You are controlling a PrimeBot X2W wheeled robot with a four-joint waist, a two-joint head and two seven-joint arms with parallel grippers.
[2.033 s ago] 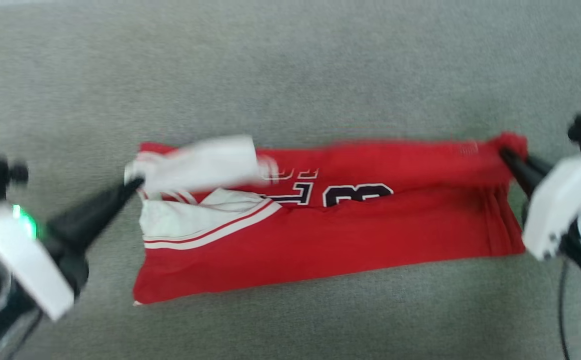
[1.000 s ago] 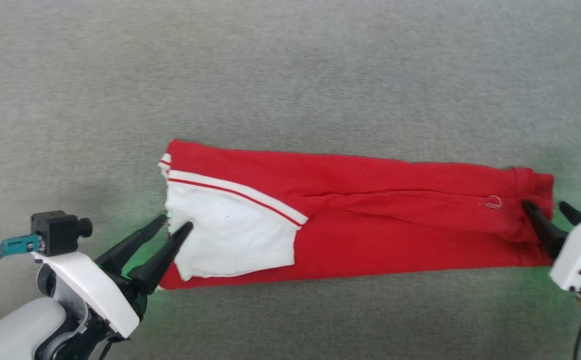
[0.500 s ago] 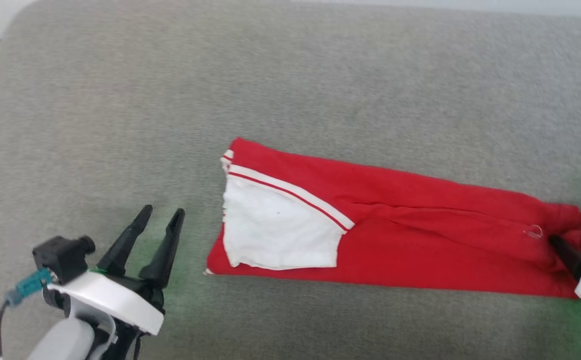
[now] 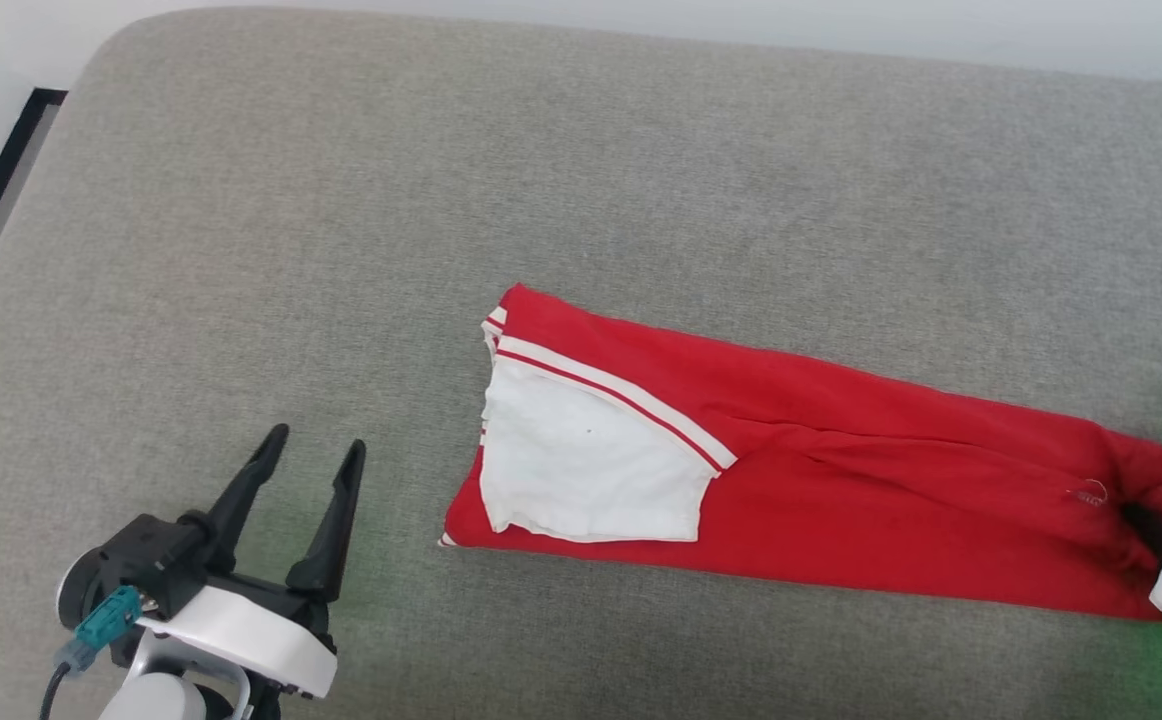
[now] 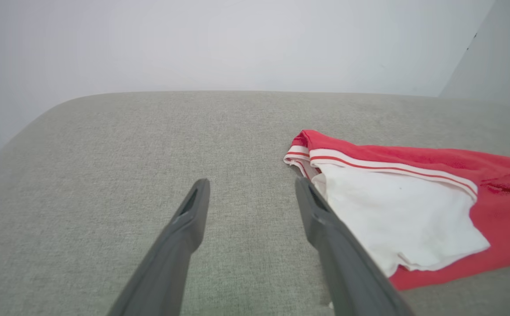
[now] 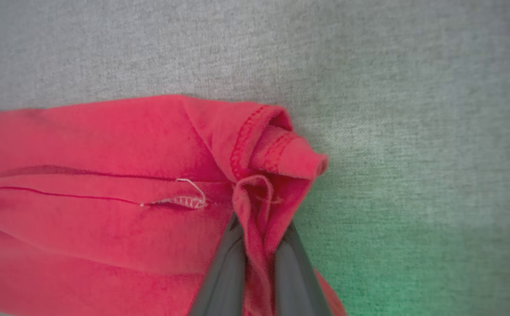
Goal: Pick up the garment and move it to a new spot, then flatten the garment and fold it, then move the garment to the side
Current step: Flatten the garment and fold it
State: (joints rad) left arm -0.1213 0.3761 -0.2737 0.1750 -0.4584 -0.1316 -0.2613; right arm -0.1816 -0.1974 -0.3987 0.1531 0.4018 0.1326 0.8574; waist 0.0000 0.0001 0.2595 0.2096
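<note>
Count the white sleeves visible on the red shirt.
1: a white short sleeve lies atop the thin red jersey shirt at its left end; another may be folded underneath.

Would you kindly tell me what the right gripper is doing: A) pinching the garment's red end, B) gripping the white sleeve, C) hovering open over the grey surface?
A: the right gripper has its jaws closed on a bunched red fold of the garment, far from the white sleeve.
</note>
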